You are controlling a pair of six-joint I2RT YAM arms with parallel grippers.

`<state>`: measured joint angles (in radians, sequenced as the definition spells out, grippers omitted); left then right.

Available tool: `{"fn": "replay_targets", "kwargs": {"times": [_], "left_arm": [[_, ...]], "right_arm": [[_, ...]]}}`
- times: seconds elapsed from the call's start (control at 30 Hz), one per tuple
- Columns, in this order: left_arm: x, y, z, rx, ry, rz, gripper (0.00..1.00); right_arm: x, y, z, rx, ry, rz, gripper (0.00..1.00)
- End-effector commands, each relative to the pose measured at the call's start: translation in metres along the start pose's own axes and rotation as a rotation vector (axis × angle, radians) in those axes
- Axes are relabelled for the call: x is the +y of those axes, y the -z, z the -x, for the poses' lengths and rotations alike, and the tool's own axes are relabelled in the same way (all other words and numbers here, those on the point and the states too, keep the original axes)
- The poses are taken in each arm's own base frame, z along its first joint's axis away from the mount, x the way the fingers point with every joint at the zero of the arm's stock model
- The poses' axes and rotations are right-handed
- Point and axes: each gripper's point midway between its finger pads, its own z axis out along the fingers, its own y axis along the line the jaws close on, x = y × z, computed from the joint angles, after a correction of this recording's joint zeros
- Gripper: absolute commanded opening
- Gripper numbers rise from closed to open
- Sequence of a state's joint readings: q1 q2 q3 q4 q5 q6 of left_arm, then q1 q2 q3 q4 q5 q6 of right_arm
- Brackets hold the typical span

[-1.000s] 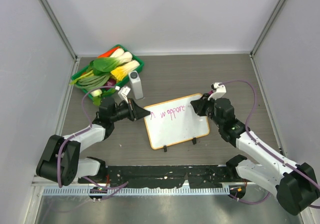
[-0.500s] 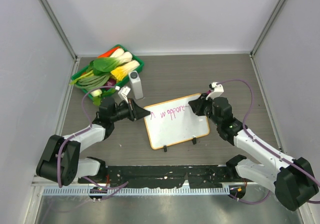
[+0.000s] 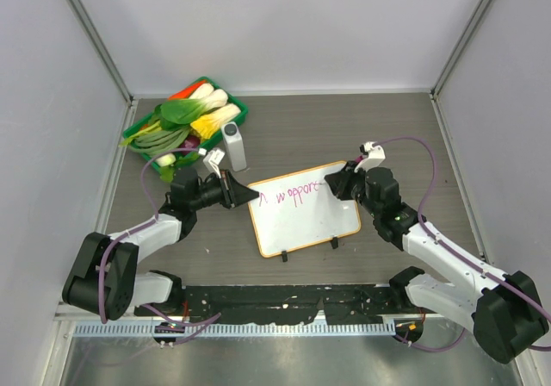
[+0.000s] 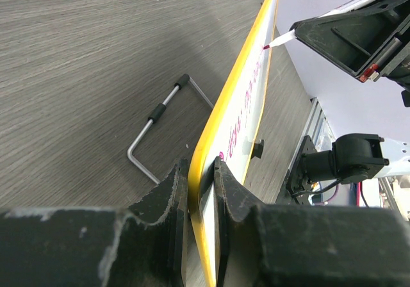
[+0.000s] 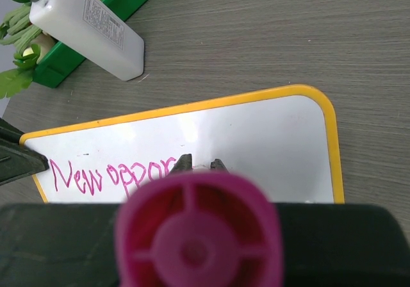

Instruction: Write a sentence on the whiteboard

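The whiteboard [image 3: 303,224], white in an orange-yellow frame, lies at the table's middle. My left gripper [image 3: 250,195] is shut on its left edge; the left wrist view shows both jaws pinching the frame [image 4: 243,88], gripper [image 4: 200,172]. The pink sentence [image 3: 293,194] runs along the top and reads "New oppor" [image 5: 109,175] in the right wrist view. My right gripper [image 3: 337,183] is shut on a magenta marker [image 5: 198,232]. The marker tip [image 4: 277,41] touches the board [image 5: 256,130] just past the last letter. The marker's end hides the middle of the right gripper [image 5: 200,164].
A green tray [image 3: 237,110] of toy vegetables stands at the back left, with a white bottle [image 3: 234,146] standing beside it, near the board's top-left corner. A bent metal wire stand [image 4: 160,123] lies on the table behind the board. Walls close both sides.
My right gripper with the marker has shifted slightly left and down onto the board's upper right. The left gripper and the board have not moved.
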<state>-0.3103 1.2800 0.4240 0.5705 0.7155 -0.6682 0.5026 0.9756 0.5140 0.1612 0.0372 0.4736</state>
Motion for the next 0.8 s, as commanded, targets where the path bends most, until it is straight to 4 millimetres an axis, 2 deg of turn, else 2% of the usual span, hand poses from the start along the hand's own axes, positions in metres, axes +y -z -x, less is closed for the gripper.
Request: {"fn": "replay_targets", "kwargs": {"times": [0.0, 0.47, 0.77], "left_arm": [[0.015, -0.002, -0.006, 0.017, -0.055, 0.064, 0.0], [0.015, -0.002, -0.006, 0.016, -0.055, 0.066, 0.0], [0.014, -0.001, -0.005, 0.016, -0.058, 0.064, 0.0]], "right_arm": [[0.001, 0.001, -0.001, 0.004, 0.001, 0.007, 0.01], [-0.01, 0.009, -0.017, 0.047, 0.003, -0.024, 0.01], [-0.011, 0.004, 0.006, -0.016, 0.007, -0.067, 0.01]]}}
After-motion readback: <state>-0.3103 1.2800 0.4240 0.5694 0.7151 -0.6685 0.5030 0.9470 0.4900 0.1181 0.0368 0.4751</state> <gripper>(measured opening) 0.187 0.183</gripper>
